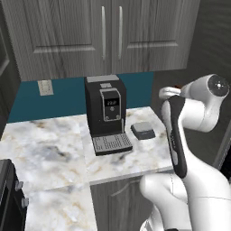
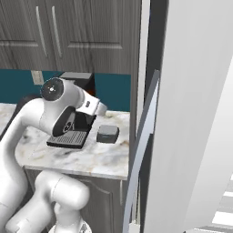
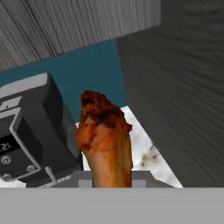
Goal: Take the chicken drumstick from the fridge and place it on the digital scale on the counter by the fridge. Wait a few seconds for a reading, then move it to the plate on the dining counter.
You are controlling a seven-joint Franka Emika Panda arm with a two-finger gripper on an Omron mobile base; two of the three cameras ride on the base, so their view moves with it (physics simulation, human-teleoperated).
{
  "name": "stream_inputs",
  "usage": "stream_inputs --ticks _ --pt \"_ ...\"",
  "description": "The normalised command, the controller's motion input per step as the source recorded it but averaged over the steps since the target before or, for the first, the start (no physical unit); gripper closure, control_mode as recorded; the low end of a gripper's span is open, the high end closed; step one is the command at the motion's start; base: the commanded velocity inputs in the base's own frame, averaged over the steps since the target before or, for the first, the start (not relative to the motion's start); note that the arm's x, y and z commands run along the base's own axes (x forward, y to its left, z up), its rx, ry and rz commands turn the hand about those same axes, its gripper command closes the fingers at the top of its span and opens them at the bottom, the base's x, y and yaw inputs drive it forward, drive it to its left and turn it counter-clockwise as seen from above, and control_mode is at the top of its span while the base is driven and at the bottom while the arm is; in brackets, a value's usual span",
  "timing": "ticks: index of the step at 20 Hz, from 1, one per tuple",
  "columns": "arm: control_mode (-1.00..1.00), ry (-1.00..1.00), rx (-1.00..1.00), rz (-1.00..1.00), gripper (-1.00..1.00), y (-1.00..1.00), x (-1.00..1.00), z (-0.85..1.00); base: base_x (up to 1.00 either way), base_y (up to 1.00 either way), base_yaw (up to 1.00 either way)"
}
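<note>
drumstick (image 3: 105, 140) | held in gripper | beside coffee machine (image 3: 30, 131)

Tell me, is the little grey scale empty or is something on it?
Empty. The digital scale sits bare on the counter beside the coffee machine; the chicken drumstick is in the end effector, not yet set down.

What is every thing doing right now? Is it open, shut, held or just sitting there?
chicken drumstick: held up in the gripper, thick end away from the camera, above the counter.
gripper: shut on the chicken drumstick.
digital scale: flat on the counter, nothing on it.
coffee machine: upright, display lit.
fridge door: open.
upper cabinet doors: shut.
</note>
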Motion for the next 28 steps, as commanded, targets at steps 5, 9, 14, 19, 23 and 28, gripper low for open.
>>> stream_inputs --ticks 5,9,14,19,23,28 --pt "-1.0 0.18 0.12 0.0 1.0 0.25 -0.71 0.24 0.0 0.0 0.0" --pt "-1.0 0.0 0.0 0.0 1.0 0.3 -0.5 -0.03 0.0 0.0 0.0" --pt "-1.0 0.0 0.0 0.0 1.0 0.13 -0.28 -0.1 0.0 0.0 0.0" --pt "1.0 0.0 0.0 0.0 1.0 0.0 0.0 0.0 -0.82 0.05 0.0" --pt "1.0 0.0 0.0 0.0 1.0 0.0 0.0 0.0 -1.0 0.0 0.0" --pt "1.0 0.0 0.0 0.0 1.0 0.0 0.0 0.0 -1.0 0.0 0.0"
